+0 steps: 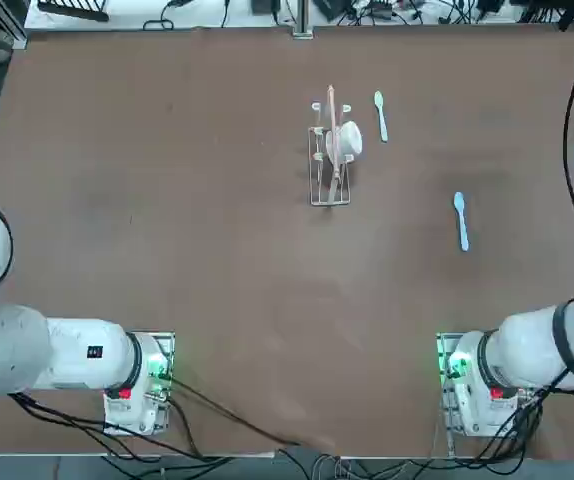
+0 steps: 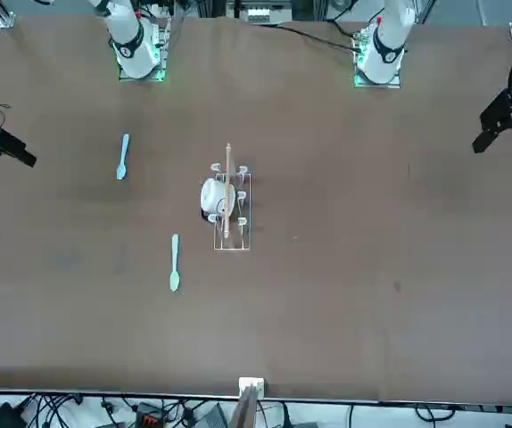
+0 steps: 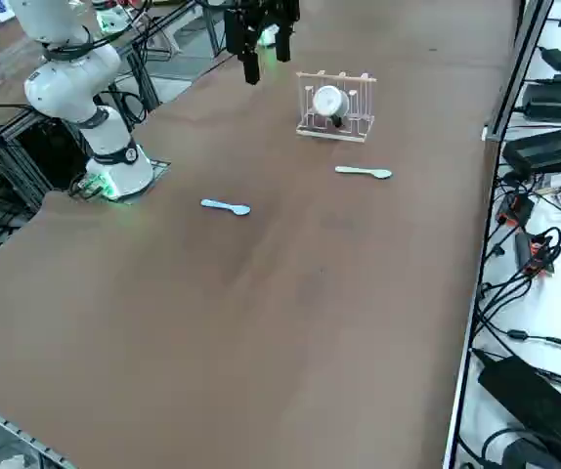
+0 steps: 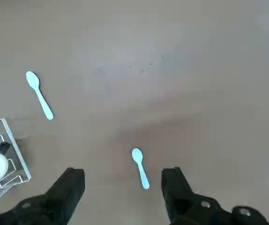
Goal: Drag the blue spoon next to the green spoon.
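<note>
Glossy plastic blue spoon (image 1: 461,220) and green spoon (image 1: 380,115); matt table (image 1: 167,200).

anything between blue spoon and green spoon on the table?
Nothing: top view shows bare table between the blue spoon and green spoon; the rack sits beside.

One blue spoon (image 1: 461,220), one green spoon (image 1: 380,115), one rack (image 1: 330,155), one cup (image 1: 344,139).

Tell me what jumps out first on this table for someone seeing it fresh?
A small wire rack holding a white cup stands mid-table toward the far edge. The green spoon lies just beside the rack, while the blue spoon lies apart, nearer the right arm's base. The right gripper hangs open above the blue spoon, touching nothing.
</note>
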Controlling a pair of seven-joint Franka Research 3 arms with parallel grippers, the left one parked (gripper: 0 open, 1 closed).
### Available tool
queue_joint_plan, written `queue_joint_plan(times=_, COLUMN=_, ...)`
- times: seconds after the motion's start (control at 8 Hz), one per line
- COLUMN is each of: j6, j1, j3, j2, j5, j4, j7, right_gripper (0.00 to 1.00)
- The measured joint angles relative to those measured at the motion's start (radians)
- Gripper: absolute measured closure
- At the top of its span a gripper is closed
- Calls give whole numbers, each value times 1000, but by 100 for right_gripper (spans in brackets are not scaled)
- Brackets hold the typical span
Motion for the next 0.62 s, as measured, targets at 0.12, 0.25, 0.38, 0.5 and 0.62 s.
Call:
queue_joint_plan(times=0.12, j6=-1, j1=-1, j3=0, j2=0, j5=0, j4=0, j7=0, right_gripper=0)
queue_joint_plan(times=0.25, j6=-1, j1=-3, j3=0, j2=0, j5=0, j4=-1, j7=0, right_gripper=0)
queue_joint_plan(times=0.38, j6=-1, j1=-4, j3=-1, j2=3, j5=0, j4=-3, j7=0, right_gripper=0)
queue_joint_plan(times=0.5, j6=-15, j1=-4, j3=-1, j2=10, j5=0, j4=-9, j7=0, right_gripper=0)
queue_joint_plan(times=0.62, j6=-38, j1=-4, j3=-1, j2=17, j5=0, j4=-25, j7=0, right_gripper=0)
